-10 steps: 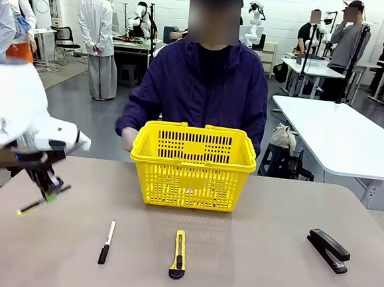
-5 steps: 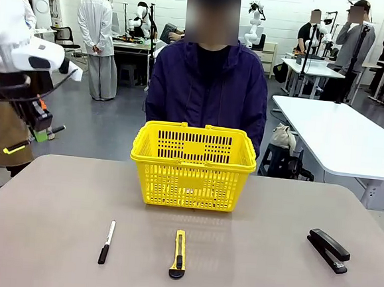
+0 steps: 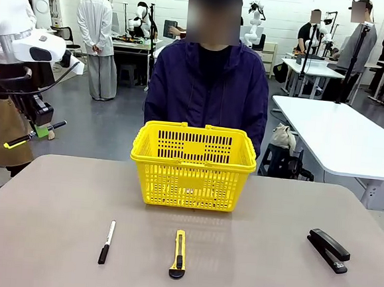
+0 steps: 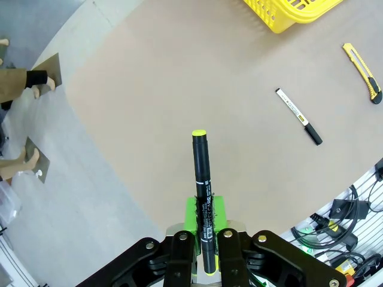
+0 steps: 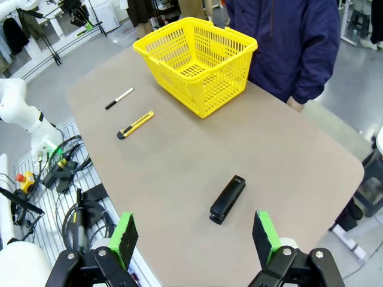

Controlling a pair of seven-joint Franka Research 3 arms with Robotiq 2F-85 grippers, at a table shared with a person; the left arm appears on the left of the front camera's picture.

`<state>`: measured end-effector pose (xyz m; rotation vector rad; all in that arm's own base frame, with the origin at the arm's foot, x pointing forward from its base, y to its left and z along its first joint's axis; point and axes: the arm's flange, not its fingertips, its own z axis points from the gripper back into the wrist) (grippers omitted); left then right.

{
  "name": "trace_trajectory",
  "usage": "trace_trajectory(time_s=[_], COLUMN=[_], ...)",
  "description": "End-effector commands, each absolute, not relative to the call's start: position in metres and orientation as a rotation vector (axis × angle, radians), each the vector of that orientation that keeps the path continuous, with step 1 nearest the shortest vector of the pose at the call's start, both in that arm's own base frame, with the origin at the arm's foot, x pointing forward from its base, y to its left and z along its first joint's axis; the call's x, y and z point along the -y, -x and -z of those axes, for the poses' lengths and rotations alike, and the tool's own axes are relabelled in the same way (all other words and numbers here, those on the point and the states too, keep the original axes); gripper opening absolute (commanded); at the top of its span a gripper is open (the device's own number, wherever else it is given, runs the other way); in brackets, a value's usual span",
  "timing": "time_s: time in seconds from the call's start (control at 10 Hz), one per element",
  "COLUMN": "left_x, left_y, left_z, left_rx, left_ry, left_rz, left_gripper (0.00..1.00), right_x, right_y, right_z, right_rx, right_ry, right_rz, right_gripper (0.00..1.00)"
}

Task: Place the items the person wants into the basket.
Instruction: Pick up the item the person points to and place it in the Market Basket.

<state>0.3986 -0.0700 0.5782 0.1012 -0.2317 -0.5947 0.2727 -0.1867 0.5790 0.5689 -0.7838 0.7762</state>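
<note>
Yellow slotted plastic shopping basket [image 3: 192,162] stands at the far middle of the brown desk [image 3: 53,212], before the person in a dark navy jacket [image 3: 206,85]. High at the left, off the desk, the left hand [image 3: 41,131] is clamped on the slim black pen with a yellow end [image 3: 20,141]. Nearer lie a white marker with black cap [image 3: 107,241], a yellow-and-black box cutter [image 3: 178,254] and the black desk stapler [image 3: 328,250]. In the left wrist view, the fingers pinch the pen's lower barrel. In the right wrist view, the right hand [image 5: 194,239] hangs wide open, empty, above the stapler. As I judge it, the pen is lifted but undelivered and the stapler untouched; the basket's contents I cannot tell.
</note>
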Motion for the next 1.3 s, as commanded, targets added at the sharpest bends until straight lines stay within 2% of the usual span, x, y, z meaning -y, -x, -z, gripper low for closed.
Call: trace_trajectory(time_s=[0.0, 0.2, 0.3, 0.7, 0.9, 1.2], left_x=[0.069, 0.069, 0.07, 0.187, 0.258, 0.337], left_y=[-0.399, -0.399, -0.399, -0.479, -0.526, -0.562], left_z=[-0.576, -0.576, -0.578, -0.627, -0.626, -0.596], left_rx=[0.237, 0.237, 0.231, 0.264, 0.217, 0.225], left_ry=[-0.104, -0.104, -0.101, -0.206, -0.194, -0.13], left_rz=[0.593, 0.593, 0.595, 0.882, 1.033, 1.166], left_gripper=[0.0, 0.0, 0.11, 0.11, 0.11, 0.11], right_x=[0.186, 0.186, 0.186, 0.186, 0.186, 0.186], right_y=[-0.275, -0.275, -0.275, -0.275, -0.275, -0.275], right_z=[-0.582, -0.582, -0.582, -0.582, -0.582, -0.582], right_rx=[0.814, 0.814, 0.814, 0.814, 0.814, 0.814], right_ry=[-0.592, -0.592, -0.592, -0.592, -0.592, -0.592], right_rz=[-0.789, -0.789, -0.789, -0.789, -0.789, -0.789], right_gripper=[1.0, 1.0, 1.0, 1.0, 1.0, 1.0])
